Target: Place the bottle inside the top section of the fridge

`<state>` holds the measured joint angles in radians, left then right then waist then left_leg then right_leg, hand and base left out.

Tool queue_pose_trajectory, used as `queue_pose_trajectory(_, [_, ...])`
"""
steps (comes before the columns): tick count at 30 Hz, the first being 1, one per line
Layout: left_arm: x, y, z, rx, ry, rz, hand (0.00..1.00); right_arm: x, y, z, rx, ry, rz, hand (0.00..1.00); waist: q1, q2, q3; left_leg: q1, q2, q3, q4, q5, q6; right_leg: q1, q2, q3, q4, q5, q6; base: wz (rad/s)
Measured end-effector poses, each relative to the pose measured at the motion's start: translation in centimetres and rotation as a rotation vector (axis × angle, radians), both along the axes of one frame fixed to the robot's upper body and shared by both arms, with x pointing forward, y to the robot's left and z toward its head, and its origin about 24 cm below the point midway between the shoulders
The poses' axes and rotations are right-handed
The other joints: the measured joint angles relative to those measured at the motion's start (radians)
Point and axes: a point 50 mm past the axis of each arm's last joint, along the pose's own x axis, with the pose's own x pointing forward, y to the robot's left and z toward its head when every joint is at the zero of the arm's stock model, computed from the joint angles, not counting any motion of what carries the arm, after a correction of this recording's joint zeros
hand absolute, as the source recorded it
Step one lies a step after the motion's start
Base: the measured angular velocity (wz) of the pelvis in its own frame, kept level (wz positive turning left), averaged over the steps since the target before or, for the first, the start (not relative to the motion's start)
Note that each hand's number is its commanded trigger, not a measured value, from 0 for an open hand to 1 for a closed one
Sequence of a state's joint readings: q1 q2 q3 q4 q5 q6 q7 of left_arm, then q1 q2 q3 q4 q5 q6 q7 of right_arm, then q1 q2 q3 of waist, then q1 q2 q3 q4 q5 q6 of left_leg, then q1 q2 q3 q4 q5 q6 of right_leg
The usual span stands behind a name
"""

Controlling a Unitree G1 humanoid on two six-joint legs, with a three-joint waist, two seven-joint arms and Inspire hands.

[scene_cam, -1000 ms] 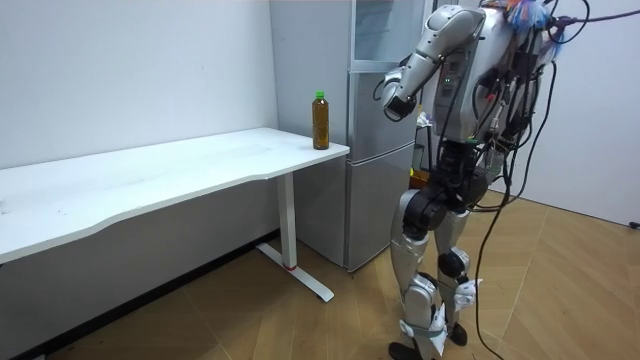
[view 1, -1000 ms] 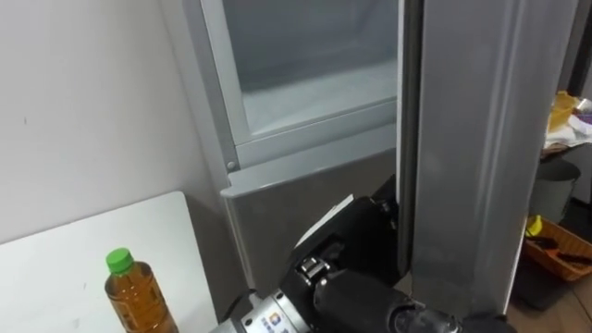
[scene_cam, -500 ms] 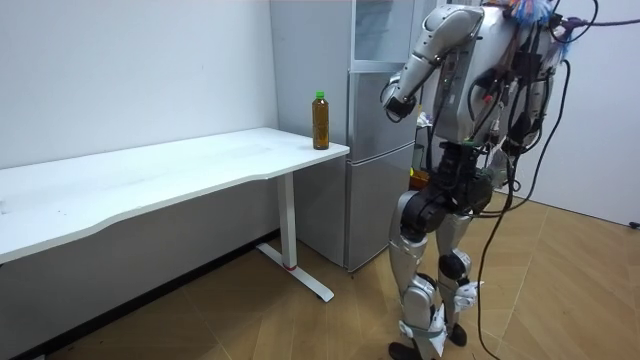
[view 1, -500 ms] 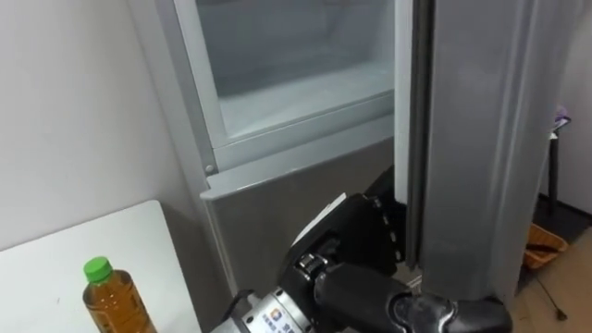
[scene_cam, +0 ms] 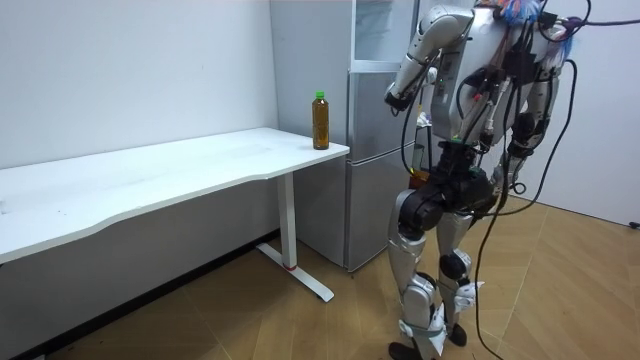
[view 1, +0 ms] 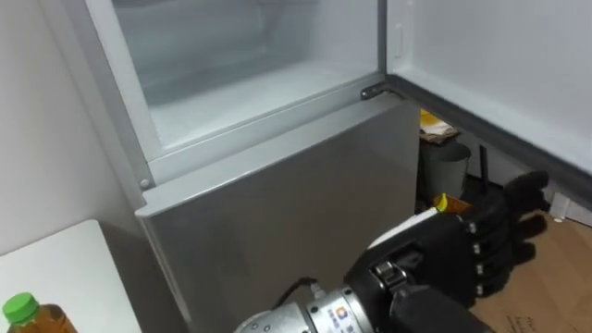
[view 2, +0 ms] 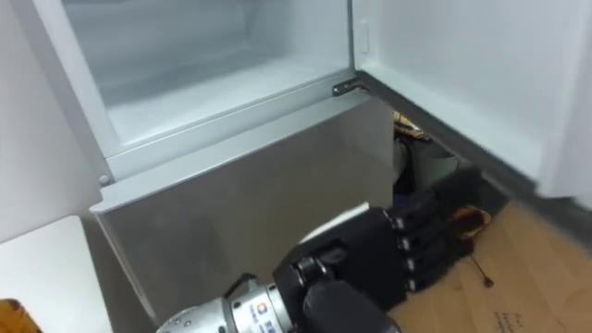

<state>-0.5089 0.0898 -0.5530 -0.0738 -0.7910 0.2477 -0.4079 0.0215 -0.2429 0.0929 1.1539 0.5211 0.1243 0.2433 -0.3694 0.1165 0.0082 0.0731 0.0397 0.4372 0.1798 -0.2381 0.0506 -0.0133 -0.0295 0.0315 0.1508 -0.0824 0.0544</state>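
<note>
I'm watching the robot standing right in front of the tall grey fridge (scene_cam: 375,150), with the white surface (scene_cam: 150,175) just to the room view's left of it. The upper fridge door (view 1: 499,65) is hanging wide open toward the robot's right, and the pale upper compartment (view 1: 240,65) is showing behind it. The lower door (view 1: 277,213) is sitting shut.

The robot is holding its left hand (view 1: 449,259) up in front of the lower door, just under the bottom edge of the open one. Its fingers (view 1: 518,196) are lying nearly straight and side by side, gripping nothing. Whether they are touching the door, I cannot tell. The right hand (scene_cam: 514,170) is hanging low by the hip on the room view's right, too small for me to tell how it is held.

The bottle (scene_cam: 320,120), amber with a green cap, is standing upright on the corner of the surface nearest the fridge, well apart from both hands.
</note>
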Motion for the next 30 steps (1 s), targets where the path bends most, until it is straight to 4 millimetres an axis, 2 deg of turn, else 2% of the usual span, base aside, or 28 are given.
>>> queue_pose_trajectory(4, [-0.1,0.0,0.0,0.002,-0.003,-0.022,0.0,-0.1,0.0,0.0,0.007,0.001,-0.013,0.0,-0.011,0.0,0.0009,0.007,0.001,0.004,-0.003,0.002,-0.005,-0.004,0.005,0.008,-0.001,-0.006,-0.004,-0.03])
queue_pose_trajectory(11, [-0.2,-0.1,-0.1,0.003,-0.006,-0.036,0.0,-0.2,-0.1,0.0,0.015,0.002,-0.027,0.0,-0.011,0.002,0.005,0.01,0.002,0.02,-0.014,0.001,-0.011,-0.005,0.011,0.024,-0.003,-0.01,-0.006,-0.07])
queue_pose_trajectory(18, [0.0,0.0,-0.3,0.009,0.007,-0.032,0.0,-0.2,-0.1,-0.1,0.016,0.006,-0.034,0.0,-0.007,0.001,0.007,0.007,0.004,0.016,-0.018,-0.002,-0.016,-0.002,0.012,0.017,-0.015,-0.014,-0.007,0.01])
queue_pose_trajectory(23, [0.4,0.1,-1.3,0.036,0.042,-0.016,0.0,-0.2,0.1,-0.1,0.016,0.009,-0.032,0.0,-0.003,-0.004,0.011,0.006,0.006,0.012,-0.019,-0.003,-0.018,0.0,0.012,0.008,-0.015,-0.019,-0.009,0.03])
queue_pose_trajectory(26, [0.6,0.4,-2.5,0.096,0.044,0.016,0.0,-0.1,0.2,-0.1,0.01,0.006,-0.021,0.0,0.016,-0.011,0.0157,0.007,0.007,0.012,-0.019,-0.002,-0.019,0.0,0.013,0.007,-0.013,-0.021,-0.011,0.0])
queue_pose_trajectory(28, [0.3,1.4,-5.1,0.184,0.077,0.07,0.0,0.2,0.4,-0.1,0.001,0.0,-0.014,0.0,0.031,-0.024,0.0234,0.002,0.008,0.005,-0.019,-0.001,-0.021,0.002,0.012,-0.008,-0.012,-0.024,-0.014,0.08])
queue_pose_trajectory(29, [0.2,1.8,-6.1,0.212,0.091,0.089,0.0,0.1,0.5,-0.2,0.001,0.001,-0.016,0.0,0.035,-0.028,0.0247,0.003,0.007,-0.001,-0.019,-0.001,-0.022,0.004,0.012,-0.011,-0.012,-0.025,-0.015,0.17])
queue_pose_trajectory(30, [-0.3,2.7,-8.2,0.282,0.126,0.127,0.0,-0.1,0.5,-0.2,-0.001,0.002,-0.019,0.0,0.047,-0.037,0.0251,0.004,0.003,-0.01,-0.019,0.001,-0.026,0.008,0.012,-0.018,-0.014,-0.027,-0.017,0.23])
